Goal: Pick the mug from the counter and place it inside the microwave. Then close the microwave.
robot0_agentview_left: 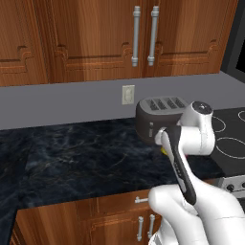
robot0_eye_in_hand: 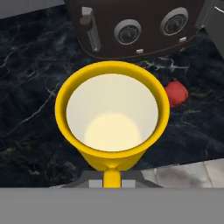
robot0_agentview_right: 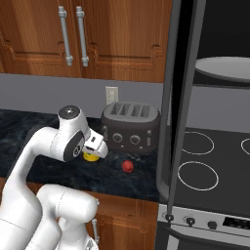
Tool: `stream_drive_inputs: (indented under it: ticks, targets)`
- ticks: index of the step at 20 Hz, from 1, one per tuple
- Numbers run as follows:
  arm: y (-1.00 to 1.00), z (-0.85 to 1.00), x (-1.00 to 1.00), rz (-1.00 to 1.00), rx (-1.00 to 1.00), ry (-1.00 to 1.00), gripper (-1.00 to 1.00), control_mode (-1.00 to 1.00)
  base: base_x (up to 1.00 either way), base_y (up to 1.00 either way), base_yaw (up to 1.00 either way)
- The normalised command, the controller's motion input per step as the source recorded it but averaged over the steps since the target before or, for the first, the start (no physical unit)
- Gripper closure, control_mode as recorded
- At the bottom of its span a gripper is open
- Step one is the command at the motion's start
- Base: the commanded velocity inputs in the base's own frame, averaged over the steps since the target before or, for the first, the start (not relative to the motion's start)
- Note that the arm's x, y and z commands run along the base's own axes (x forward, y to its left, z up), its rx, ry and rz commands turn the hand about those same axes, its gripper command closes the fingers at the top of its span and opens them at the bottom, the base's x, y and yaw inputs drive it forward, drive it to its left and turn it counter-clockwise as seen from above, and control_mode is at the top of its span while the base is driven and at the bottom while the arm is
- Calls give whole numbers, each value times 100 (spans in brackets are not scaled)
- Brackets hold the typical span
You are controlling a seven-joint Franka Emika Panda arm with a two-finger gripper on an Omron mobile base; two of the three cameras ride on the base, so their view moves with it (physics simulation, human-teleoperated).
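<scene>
Mug (robot0_eye_in_hand: 113, 117) pinched, seemingly by its handle, in shut jaws, low over the bench (robot0_eye_in_hand: 30, 109) before the toaster (robot0_agentview_right: 131, 126); still to go into the open microwave (robot0_agentview_right: 219, 49), door (robot0_agentview_right: 178, 97) unclosed.

The white jointed arm (robot0_agentview_right: 46, 146) bends forward, its hand (robot0_agentview_right: 94, 149) at three o'clock of the elbow, clamped tight.

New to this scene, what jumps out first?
The yellow mug, seen from above in the hand view with its cream inside, sits on the dark counter in front of the toaster. A small red object lies beside it. At right, the microwave door stands open over the stovetop.
</scene>
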Motion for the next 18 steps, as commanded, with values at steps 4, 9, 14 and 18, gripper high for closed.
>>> stream_drive_inputs:
  ticks: [4, 9, 14, 18]
  targets:
    - [13, 38, -33, 0, 0, -5, 100, -100, 0, 0, 0]
    - [0, 35, -49, 0, 0, -15, 100, -100, 0, 0, 0]
    - [0, 26, -54, 2, 0, -13, 100, -100, 0, 0, 0]
    - [0, 6, -15, 0, 0, -8, 100, -100, 0, 0, 0]
